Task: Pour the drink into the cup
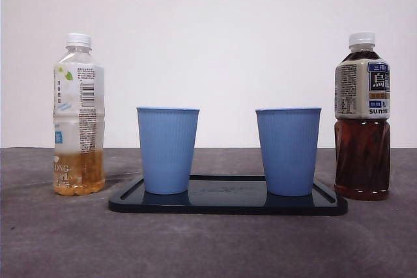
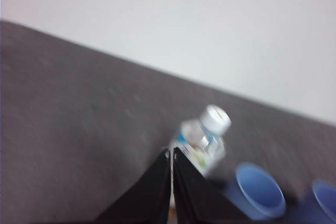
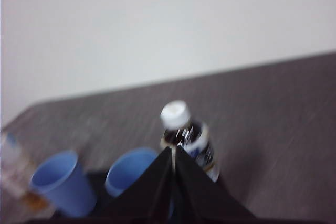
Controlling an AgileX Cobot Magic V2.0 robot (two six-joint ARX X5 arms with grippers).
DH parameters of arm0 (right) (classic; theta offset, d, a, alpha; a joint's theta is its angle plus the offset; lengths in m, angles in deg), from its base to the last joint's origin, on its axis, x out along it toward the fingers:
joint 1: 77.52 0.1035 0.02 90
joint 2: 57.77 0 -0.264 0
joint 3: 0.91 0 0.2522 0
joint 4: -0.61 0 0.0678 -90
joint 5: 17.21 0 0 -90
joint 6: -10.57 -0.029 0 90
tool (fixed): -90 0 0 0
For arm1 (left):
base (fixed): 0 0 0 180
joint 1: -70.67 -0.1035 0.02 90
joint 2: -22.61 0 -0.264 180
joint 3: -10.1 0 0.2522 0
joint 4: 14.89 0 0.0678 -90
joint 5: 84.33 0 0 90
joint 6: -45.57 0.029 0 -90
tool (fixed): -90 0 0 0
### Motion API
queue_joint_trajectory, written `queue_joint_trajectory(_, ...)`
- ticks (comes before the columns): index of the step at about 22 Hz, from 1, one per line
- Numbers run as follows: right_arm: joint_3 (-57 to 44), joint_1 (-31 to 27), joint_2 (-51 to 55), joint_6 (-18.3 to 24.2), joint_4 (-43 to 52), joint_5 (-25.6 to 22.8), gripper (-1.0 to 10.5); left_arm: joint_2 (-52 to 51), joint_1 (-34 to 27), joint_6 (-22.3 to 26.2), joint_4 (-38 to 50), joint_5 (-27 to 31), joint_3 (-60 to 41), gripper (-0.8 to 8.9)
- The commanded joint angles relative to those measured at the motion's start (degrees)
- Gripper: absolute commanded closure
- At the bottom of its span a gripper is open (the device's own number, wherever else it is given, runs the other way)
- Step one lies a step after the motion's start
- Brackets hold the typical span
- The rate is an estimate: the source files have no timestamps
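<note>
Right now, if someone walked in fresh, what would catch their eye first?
Two blue cups, one left and one right, stand on a dark tray mid-table. Flanking the tray are a pale tea bottle, about a quarter full, and a nearly full dark tea bottle, both capped.

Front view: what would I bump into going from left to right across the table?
Light tea bottle → left blue cup → right blue cup → dark tea bottle. Both cups stand on the black tray.
</note>
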Motion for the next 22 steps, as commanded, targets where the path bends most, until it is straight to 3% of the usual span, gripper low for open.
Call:
queue_joint_trajectory(1, 3.41, -0.07, -2.84, 3.23, -4.02, 2.89, 9.4, 2.91, -0.09, 5.68, -4.2, -4.74, 3.58, 8.06)
queue_joint_trajectory(8, 9.49, 0.15, -8.22, 8.0, -16.2, 8.39, 9.4, 5.49, 0.48, 9.68, -12.87, -10.43, 8.37, 8.07)
queue_joint_trajectory(14, 11.85, 1.95, -9.22, 12.13, -23.65, 7.82, 9.4, 5.42, 1.55, 11.67, -19.1, -11.04, 9.57, 8.07)
queue_joint_trajectory(18, 11.87, 2.69, -9.2, 12.48, -24.13, 7.78, 8.9, 5.38, 1.62, 11.63, -19.56, -11.02, 9.57, 7.91)
queue_joint_trajectory(20, 11.87, 2.91, -9.22, 12.46, -24.11, 7.39, 7.5, 5.38, 1.62, 11.56, -19.43, -11.02, 9.57, 6.69)
queue_joint_trajectory(22, 11.85, 3.08, -9.22, 12.2, -24.13, 5.95, 5.5, 5.38, 1.62, 11.19, -19.47, -11.02, 9.57, 4.31)
